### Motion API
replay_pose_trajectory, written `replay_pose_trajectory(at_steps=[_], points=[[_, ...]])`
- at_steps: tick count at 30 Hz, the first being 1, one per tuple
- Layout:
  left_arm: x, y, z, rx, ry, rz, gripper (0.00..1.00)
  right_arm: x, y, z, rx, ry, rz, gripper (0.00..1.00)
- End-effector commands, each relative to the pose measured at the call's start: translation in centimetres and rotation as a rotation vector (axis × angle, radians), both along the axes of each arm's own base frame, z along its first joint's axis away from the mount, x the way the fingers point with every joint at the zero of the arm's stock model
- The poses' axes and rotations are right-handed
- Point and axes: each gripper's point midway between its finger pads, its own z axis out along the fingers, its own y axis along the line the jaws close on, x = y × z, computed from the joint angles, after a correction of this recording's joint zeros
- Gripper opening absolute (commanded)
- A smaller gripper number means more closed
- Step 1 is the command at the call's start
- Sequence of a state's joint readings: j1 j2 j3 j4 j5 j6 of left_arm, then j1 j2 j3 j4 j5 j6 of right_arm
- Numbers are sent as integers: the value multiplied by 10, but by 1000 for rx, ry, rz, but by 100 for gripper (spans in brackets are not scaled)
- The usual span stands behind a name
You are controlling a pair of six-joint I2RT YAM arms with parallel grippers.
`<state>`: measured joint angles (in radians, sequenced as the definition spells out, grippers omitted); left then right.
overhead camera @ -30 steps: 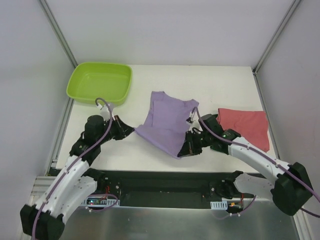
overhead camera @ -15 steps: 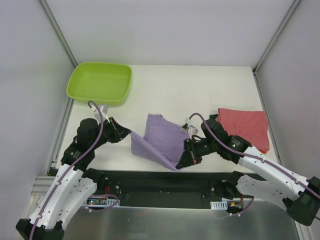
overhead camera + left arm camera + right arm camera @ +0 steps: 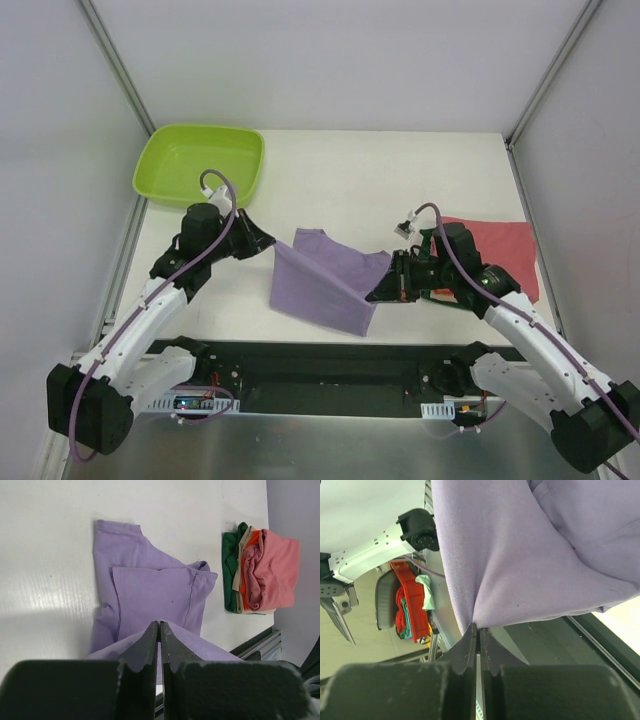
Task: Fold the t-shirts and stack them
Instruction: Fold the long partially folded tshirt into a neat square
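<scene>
Pinching tee with left gripper and right gripper, both clamped on cloth, edge raised taut for folding. Likely bound for stack at 3 o'clock.

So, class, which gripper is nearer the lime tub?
Left. The left gripper pinches the purple shirt just off the tub's near corner; the right gripper holds the shirt's other end, by the red shirt.
</scene>
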<state>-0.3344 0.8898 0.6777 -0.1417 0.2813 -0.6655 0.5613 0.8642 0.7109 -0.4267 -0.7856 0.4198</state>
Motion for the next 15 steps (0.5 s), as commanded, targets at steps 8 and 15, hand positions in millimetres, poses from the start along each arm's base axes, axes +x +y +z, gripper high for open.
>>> replay_pose_trajectory(at_steps=[8,15], points=[[67,-17,26,10,-98,0,0,36,-21,-9,-10,-1,-62,1],[98,-22,3,61,-55,12,0,79,-46,-45,-167,-11,-224,1]])
